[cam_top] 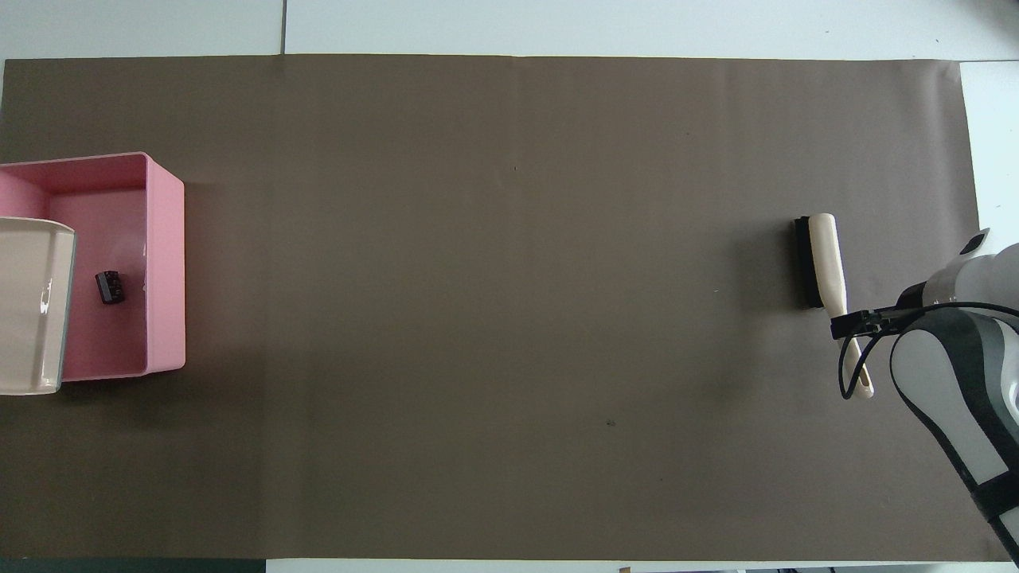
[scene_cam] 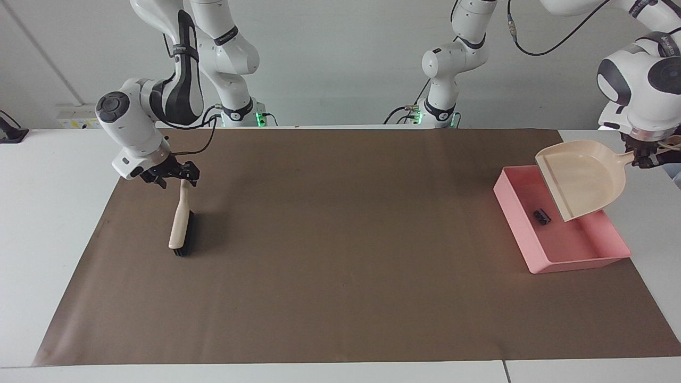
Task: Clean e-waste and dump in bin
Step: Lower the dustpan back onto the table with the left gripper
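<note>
E-waste: dark cylinder (scene_cam: 541, 216) lies in pink bin (scene_cam: 574, 250), frame right. Left gripper (scene_cam: 648, 157) clamps tilted dustpan (scene_cam: 582, 178). Right gripper (scene_cam: 173, 175), upper left, fingers spread around brush (scene_cam: 181, 226) handle.

Robotics laboratory. Two white arms (scene_cam: 447, 58) are bolted at the far edge of a white table (scene_cam: 48, 223) covered by brown paper (scene_cam: 340, 276), before a bare wall (scene_cam: 340, 64), cables (scene_cam: 553, 42) trailing.
</note>
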You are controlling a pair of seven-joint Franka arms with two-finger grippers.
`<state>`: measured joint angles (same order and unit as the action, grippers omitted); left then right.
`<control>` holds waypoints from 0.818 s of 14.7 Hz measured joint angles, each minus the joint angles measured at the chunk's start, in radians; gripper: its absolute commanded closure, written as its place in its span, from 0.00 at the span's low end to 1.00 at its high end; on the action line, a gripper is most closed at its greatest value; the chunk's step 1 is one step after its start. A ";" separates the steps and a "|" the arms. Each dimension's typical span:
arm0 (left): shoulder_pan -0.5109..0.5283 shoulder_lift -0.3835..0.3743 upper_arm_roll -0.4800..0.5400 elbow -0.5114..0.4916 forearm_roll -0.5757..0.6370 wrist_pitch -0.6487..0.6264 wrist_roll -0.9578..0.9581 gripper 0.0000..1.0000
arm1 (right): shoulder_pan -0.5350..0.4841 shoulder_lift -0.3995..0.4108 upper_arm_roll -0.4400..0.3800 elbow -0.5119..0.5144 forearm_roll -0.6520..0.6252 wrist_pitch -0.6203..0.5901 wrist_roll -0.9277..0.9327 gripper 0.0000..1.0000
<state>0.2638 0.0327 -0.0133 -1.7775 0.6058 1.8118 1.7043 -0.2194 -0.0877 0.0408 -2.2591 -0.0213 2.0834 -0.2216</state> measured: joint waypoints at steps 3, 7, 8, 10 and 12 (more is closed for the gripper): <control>-0.064 -0.063 -0.012 0.008 -0.025 -0.080 0.000 1.00 | 0.004 -0.018 0.004 0.097 0.000 -0.031 0.000 0.00; -0.160 -0.086 -0.020 -0.033 -0.167 -0.090 -0.008 1.00 | 0.051 -0.026 0.010 0.233 -0.001 -0.130 0.075 0.00; -0.191 -0.092 -0.021 -0.069 -0.192 -0.066 -0.022 1.00 | 0.068 -0.026 0.010 0.269 -0.002 -0.166 0.134 0.00; -0.275 -0.104 -0.024 -0.174 -0.221 0.015 -0.075 1.00 | 0.093 -0.024 0.012 0.357 -0.003 -0.258 0.248 0.00; -0.365 -0.101 -0.028 -0.268 -0.243 0.075 -0.179 1.00 | 0.095 -0.022 0.012 0.464 -0.003 -0.364 0.313 0.00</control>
<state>-0.1014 -0.0687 -0.0409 -2.0460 0.3625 1.8871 1.5252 -0.1240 -0.1099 0.0528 -1.7953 -0.0239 1.7190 0.0912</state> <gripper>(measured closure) 0.670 0.000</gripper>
